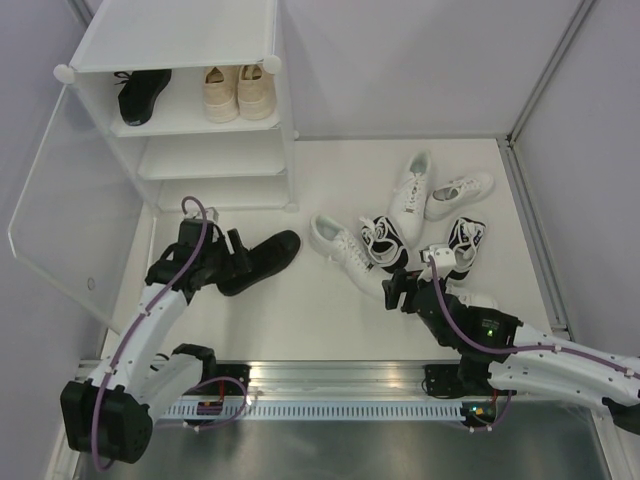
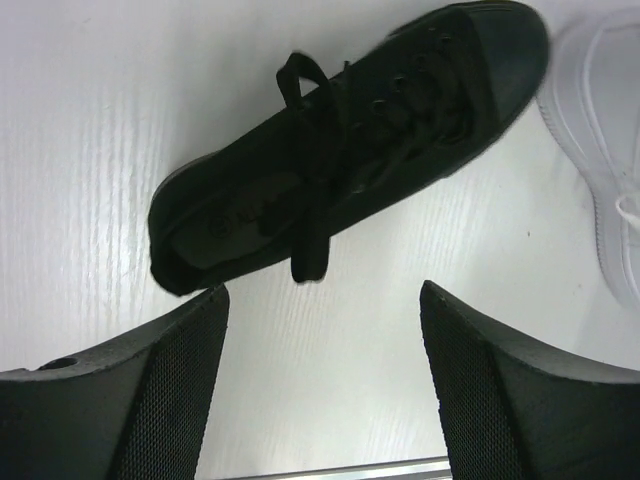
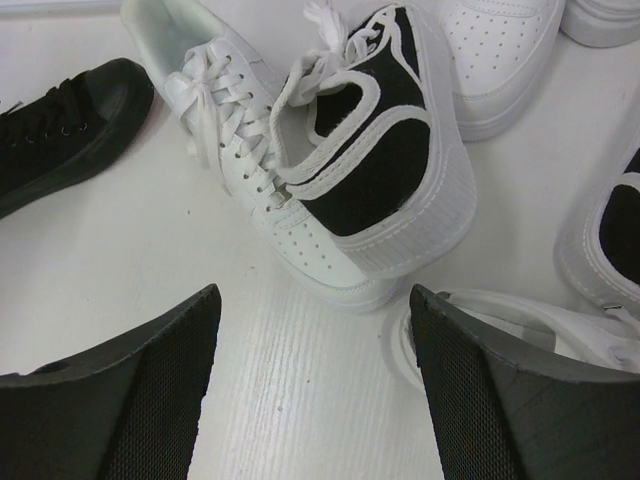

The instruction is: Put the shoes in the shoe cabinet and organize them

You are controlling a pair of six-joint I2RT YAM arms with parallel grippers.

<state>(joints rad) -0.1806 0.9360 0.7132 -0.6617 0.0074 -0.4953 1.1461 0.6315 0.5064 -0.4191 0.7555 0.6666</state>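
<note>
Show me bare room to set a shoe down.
In the cabinet, the middle shelf and lower shelf are bare, as is the top-shelf gap between the black shoe and beige pair. Crowded: the white and black-and-white sneakers at right.

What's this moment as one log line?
left gripper: open, near black shoe | right gripper: open, near black-and-white shoe | cabinet: beige pair, dark shoe inside

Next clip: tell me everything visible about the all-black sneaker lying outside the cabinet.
The all-black lace-up sneaker looks like canvas, with a smooth rubbery black toe cap and sole. Its black laces hang loose, one end trailing over the side. It lies on the white floor, opening towards the wrist camera, dark insole showing, toe pointing at a white sneaker with a narrow gap between. The open left gripper hovers by its heel; neither finger touches it.
</note>
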